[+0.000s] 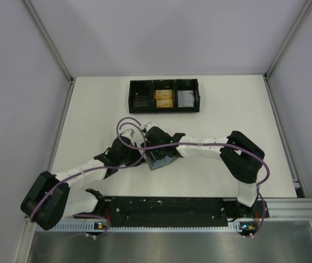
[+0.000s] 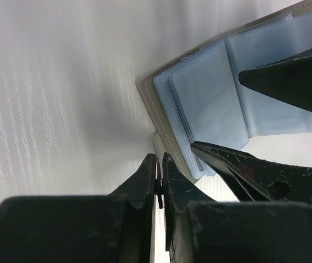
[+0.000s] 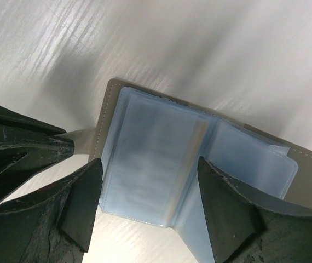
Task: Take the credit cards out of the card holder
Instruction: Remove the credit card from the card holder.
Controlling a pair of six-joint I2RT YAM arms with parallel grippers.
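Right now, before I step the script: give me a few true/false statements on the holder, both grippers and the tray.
1. The card holder lies open, blue sleeves showing. True.
2. The left gripper is open and clear of the holder. False: it is shut on the holder's tab.
3. The right gripper has its jaws open, one finger on each side of the sleeves. True.
4. The black tray sits at the near edge. False: it is at the far side of the table, beyond the holder.
5. All three tray compartments are empty. False: the middle one holds a yellowish item, the right one a grey item.
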